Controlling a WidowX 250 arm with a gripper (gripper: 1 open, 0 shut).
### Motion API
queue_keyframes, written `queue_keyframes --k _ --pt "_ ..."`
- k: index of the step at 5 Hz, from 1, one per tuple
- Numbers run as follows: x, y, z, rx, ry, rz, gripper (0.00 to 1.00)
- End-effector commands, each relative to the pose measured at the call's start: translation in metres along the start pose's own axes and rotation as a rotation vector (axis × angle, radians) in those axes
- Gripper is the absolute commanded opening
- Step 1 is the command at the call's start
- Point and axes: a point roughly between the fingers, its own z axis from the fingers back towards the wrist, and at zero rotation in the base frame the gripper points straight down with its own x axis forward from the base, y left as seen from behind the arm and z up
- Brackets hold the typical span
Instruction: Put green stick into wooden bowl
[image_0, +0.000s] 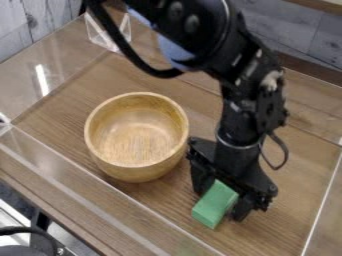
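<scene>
No readable text, labels, brands or numbers on any visible surface.

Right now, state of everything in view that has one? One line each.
gripper: open, pointing down, jaws straddling the green stick's far end, not closed on it.
green stick: lying flat on the table, right of the bowl, not lifted.
wooden bowl: upright, empty.
table: wood surface, clear walls around it.
</scene>
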Motion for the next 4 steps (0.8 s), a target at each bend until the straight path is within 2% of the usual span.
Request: queue_keyframes --k 1,4 --pt "0.0078 -0.0033 -0.0002 0.002 -0.032 -0.004 1.0" --pt "0.011 -0.0023 -0.0057 0.007 -0.041 0.013 1.0"
